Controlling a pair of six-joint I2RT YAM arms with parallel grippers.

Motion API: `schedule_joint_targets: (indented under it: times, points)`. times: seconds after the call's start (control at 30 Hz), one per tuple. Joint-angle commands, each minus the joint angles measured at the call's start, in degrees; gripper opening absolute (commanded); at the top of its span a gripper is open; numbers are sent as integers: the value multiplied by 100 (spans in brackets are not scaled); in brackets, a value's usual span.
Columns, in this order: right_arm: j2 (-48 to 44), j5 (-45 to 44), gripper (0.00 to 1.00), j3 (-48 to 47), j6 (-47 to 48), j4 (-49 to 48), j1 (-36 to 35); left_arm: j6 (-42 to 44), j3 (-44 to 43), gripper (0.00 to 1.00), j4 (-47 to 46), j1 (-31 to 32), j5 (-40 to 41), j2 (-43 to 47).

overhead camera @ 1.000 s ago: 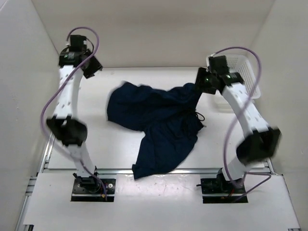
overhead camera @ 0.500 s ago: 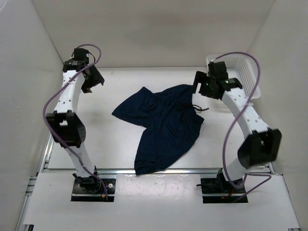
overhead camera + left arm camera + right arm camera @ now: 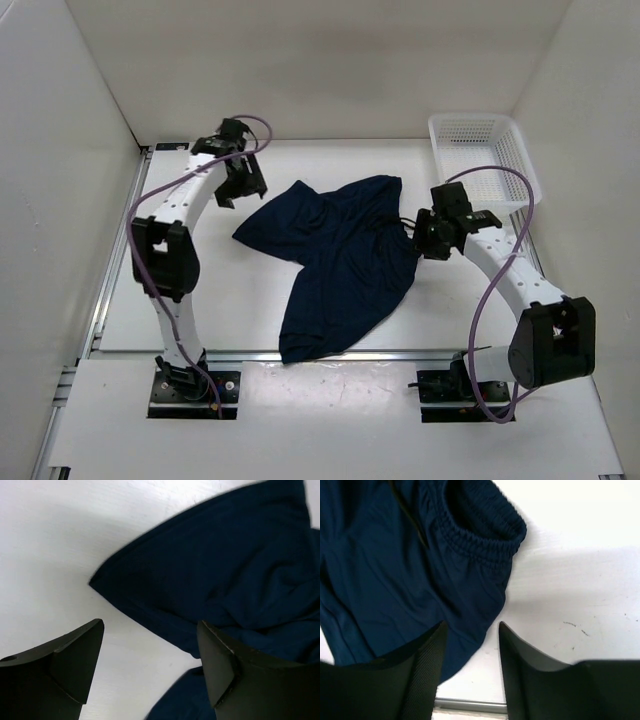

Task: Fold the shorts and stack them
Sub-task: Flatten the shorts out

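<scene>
Shorts | let go within the last second, now rumpled and unfolded on table | left gripper wide open, empty, moved over leg hem | right gripper part-open, empty, lowered beside waistband | likely regrasp for first fold

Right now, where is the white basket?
In the top view, the basket sits at the far right corner of the table, beyond the right gripper and apart from the shorts.
</scene>
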State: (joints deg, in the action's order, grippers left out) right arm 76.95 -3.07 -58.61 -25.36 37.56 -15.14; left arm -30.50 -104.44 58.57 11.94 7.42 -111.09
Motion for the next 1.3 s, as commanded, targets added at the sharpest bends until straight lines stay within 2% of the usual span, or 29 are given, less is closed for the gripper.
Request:
schedule_joint_targets:
  times: [0.0, 0.03, 0.07, 0.1, 0.17, 0.27, 0.4, 0.43, 0.5, 0.53, 0.57, 0.6, 0.67, 0.7, 0.8, 0.83, 0.9, 0.93, 1.1, 1.17, 1.2, 1.27]
  points:
    - [-163, 158, 53, 25, -56, -179, -42, 71, -278, 87, 146, 246, 198, -202]
    - [12, 227, 61, 25, -56, -179, -42, 71, -278, 87, 146, 247, 198, -316]
    - [126, 350, 78, -27, 5, -179, -42, 71, -278, 88, 146, 299, 146, -526]
    - [258, 351, 83, -89, 5, -179, -42, 71, -278, 90, 146, 300, 146, -632]
    - [645, 247, 88, -308, 76, -179, -42, 71, -226, 90, 146, 300, 23, -878]
    - [1146, -43, 88, -607, 128, -179, -42, 18, 37, 90, 15, 300, -100, -1003]
    - [1551, -289, 88, -722, 59, -179, -42, 18, 319, 77, -135, 247, -232, -1221]
    - [1682, -291, 88, -722, -20, -179, -42, 18, 319, 73, -135, 247, -232, -1309]
    - [1806, -474, 85, -775, -117, -179, -42, 18, 380, 47, -188, 247, -293, -1388]
    - [1937, -475, 84, -775, -179, -240, -42, 18, 381, 33, -188, 177, -294, -1389]
    - [2016, -536, 83, -775, -179, -293, -42, 18, 442, 12, -188, 124, -424, -1450]
    - [2174, -537, 78, -775, -240, -293, -42, 18, 442, 10, -188, 124, -426, -1451]
    - [2333, -370, 72, -775, -241, -346, -42, -87, 643, 10, -293, -16, -487, -1399]
    - [2386, -309, 58, -775, -302, -346, -42, -88, 732, 10, -293, -104, -487, -1346]
    - [2448, -124, 32, -530, -355, -504, -42, -219, 1136, 10, -477, -315, -365, -1056]
    - [2448, -124, 15, -459, -355, -504, -42, -219, 1232, 10, -478, -368, -364, -916]
    - [2203, -45, 2, -144, -416, -504, -42, -219, 1609, 10, -539, -526, -364, -740]
    - [2089, -44, 0, 6, -417, -504, -42, -289, 1777, 10, -539, -527, -364, -513]
    - [991, 79, 0, 1164, -794, -302, -103, -447, 3172, 10, -723, -650, -513, 367]
    - [482, 140, 5, 1395, -1004, -163, -261, -448, 3482, 20, -724, -650, -566, 728]
    - [340, 140, 7, 1466, -1005, -109, -323, -448, 3483, 35, -724, -650, -618, 825]
    - [41, -79, 43, 1466, -1093, 153, -428, -378, 3388, 55, -619, -650, -619, 1035]
